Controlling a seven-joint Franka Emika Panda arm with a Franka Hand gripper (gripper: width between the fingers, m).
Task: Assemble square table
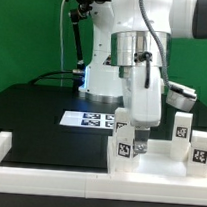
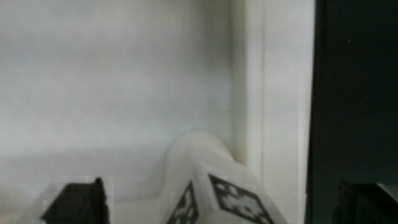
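Note:
The white square panel (image 1: 158,160) with a raised rim lies at the front on the exterior view's right. In the wrist view its flat face (image 2: 107,90) fills most of the picture, with the rim (image 2: 267,90) beside it. My gripper (image 1: 139,142) hangs over the panel's near-left part, jaws open. A chunky white leg (image 2: 222,195) with a tag stands between the dark fingertips (image 2: 71,203), touching neither; it also shows in the exterior view (image 1: 140,147). Another tagged leg (image 1: 121,143) stands right beside it. Two more legs (image 1: 180,127) (image 1: 201,148) stand at the panel's far-right side.
The marker board (image 1: 88,119) lies flat on the black table behind the panel. Long white border bars run along the front (image 1: 46,178) and the exterior view's left (image 1: 10,147). The arm's base stands at the back.

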